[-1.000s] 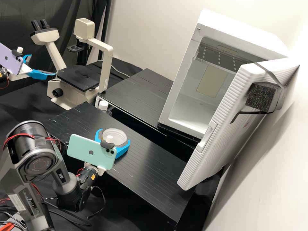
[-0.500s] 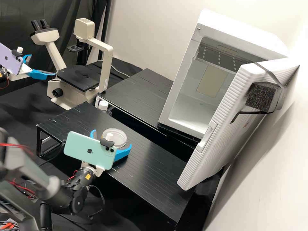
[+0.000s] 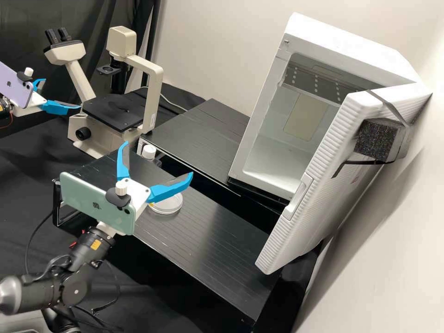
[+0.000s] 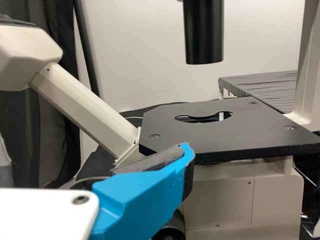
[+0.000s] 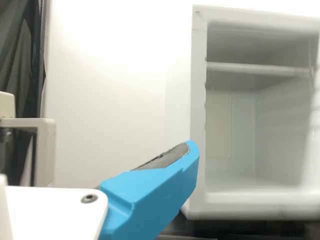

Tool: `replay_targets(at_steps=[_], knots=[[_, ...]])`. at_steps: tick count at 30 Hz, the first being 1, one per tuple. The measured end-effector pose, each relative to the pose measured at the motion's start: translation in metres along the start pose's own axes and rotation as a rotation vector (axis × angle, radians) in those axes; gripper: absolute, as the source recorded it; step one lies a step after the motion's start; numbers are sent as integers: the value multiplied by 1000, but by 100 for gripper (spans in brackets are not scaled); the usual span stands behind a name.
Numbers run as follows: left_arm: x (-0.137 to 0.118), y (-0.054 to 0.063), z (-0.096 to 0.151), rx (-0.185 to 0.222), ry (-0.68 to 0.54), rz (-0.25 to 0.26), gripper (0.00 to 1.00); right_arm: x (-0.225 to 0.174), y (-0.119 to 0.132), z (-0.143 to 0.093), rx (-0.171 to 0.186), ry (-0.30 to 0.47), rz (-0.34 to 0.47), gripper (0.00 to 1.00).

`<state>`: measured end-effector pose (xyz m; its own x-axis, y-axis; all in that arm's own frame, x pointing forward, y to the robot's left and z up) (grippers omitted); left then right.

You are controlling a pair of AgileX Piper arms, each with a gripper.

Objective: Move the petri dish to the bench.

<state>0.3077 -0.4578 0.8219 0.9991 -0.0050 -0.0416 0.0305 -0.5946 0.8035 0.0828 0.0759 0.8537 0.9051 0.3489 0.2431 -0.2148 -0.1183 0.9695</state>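
Far left, the left gripper (image 3: 62, 94), fingers spread, is shown beside the microscope (image 3: 113, 111). Rightward and nearer, the right gripper (image 3: 158, 158) is splayed, empty; the petri dish (image 3: 169, 204), on the black stand (image 3: 222, 245), could be knocked by a low sweep.

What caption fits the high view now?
Open right gripper near the petri dish on a black stand, with a white cabinet open beyond.
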Motion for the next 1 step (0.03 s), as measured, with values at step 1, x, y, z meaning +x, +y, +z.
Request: replay_targets(at_steps=[1], knots=[[0, 0, 0, 0, 0, 0, 100, -9, 0, -5, 22, 18, -1, 100]])
